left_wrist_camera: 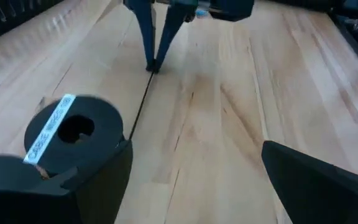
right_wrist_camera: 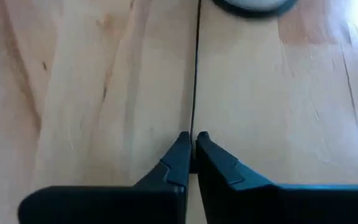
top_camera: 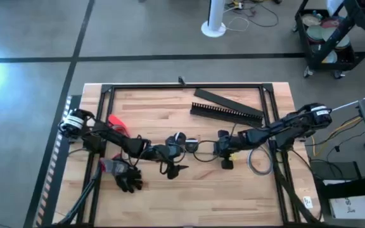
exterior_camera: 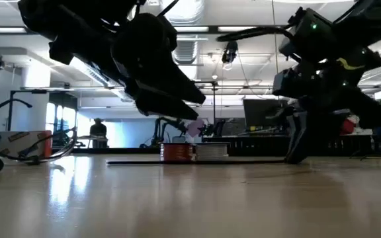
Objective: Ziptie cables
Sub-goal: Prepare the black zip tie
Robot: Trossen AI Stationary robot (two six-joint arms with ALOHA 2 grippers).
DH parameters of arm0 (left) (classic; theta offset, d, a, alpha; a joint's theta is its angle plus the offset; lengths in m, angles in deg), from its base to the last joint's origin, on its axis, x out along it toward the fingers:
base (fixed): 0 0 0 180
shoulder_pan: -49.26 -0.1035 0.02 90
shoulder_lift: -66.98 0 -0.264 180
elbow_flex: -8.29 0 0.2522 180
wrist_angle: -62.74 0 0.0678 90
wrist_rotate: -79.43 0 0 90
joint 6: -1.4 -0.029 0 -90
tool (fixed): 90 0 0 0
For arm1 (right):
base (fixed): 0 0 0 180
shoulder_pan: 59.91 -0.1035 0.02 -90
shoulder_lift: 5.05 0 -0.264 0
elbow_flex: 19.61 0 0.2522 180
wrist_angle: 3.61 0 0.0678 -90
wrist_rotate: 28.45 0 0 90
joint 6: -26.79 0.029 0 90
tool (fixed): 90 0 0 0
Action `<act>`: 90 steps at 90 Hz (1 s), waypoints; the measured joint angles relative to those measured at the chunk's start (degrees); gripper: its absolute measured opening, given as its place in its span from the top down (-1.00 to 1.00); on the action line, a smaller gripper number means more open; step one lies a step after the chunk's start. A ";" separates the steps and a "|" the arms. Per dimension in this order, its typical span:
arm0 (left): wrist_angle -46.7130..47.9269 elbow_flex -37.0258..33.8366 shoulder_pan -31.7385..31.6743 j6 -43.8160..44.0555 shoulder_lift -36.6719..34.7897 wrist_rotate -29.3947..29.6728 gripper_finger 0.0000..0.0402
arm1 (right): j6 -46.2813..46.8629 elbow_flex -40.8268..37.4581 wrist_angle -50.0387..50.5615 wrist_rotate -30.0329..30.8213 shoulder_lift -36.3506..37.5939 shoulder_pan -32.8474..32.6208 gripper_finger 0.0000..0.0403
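Lying flat on the table (top_camera: 170, 111), the ziptie (right_wrist_camera: 195, 81), stretching away from the right gripper (right_wrist_camera: 193, 148) toward the black disc (left_wrist_camera: 73, 134). Pinching the ziptie's near end between nearly closed fingers. Hovering wide open beside that disc, the left gripper (left_wrist_camera: 194, 180). Resting past the right gripper, the grey cable coil (top_camera: 260, 161).

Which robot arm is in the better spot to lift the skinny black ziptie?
Probably the right. Its end effector is already pinched on the ziptie at the table. The left end effector is open, with the strip lying beside it.
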 joint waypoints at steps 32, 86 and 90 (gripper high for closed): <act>-4.87 2.97 0.00 -4.31 1.80 3.63 -0.72 | -4.15 13.12 15.53 -0.02 3.50 -2.71 1.00; 15.61 30.65 -0.26 -11.75 20.25 13.19 -0.51 | -2.77 17.97 17.56 -0.41 2.23 -2.69 1.00; 15.62 31.25 -0.26 -11.80 20.71 13.19 -0.39 | -2.45 17.97 17.62 -0.42 2.28 -2.71 1.00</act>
